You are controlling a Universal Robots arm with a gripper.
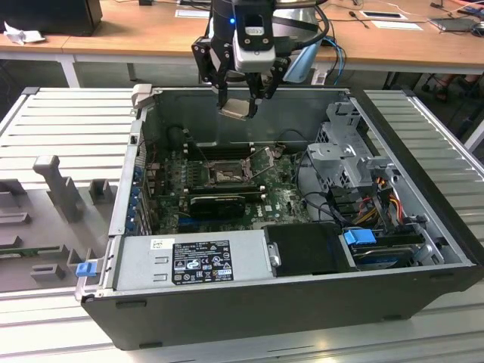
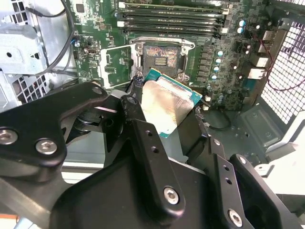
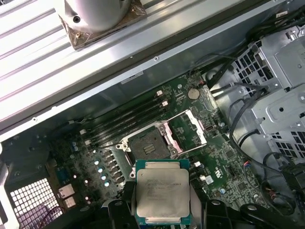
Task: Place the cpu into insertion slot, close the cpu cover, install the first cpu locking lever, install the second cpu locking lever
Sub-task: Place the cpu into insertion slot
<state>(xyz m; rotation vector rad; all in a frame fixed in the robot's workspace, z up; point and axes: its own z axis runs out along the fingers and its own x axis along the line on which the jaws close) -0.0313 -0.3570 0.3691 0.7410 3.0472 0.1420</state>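
My gripper (image 1: 240, 104) hangs above the open computer case, shut on the cpu (image 1: 235, 109), a small square chip with a dull silver top. Both wrist views show the cpu (image 2: 167, 101) (image 3: 161, 192) pinched by its edges between the black fingers (image 2: 143, 138), held tilted and apart from the board. Beneath it lies the insertion slot (image 1: 225, 175) (image 2: 161, 56) (image 3: 149, 144), its dark centre bare. The cpu cover (image 2: 115, 67) (image 3: 188, 128) is swung open beside the slot, and thin wire levers (image 1: 265, 156) stand raised.
Long black memory slots (image 1: 219, 148) run behind the socket. A grey power supply (image 1: 193, 259) fills the case front, and a drive cage (image 1: 344, 155) with cables sits at the exterior view's right. Ribbed metal tabletop (image 1: 68, 128) surrounds the case.
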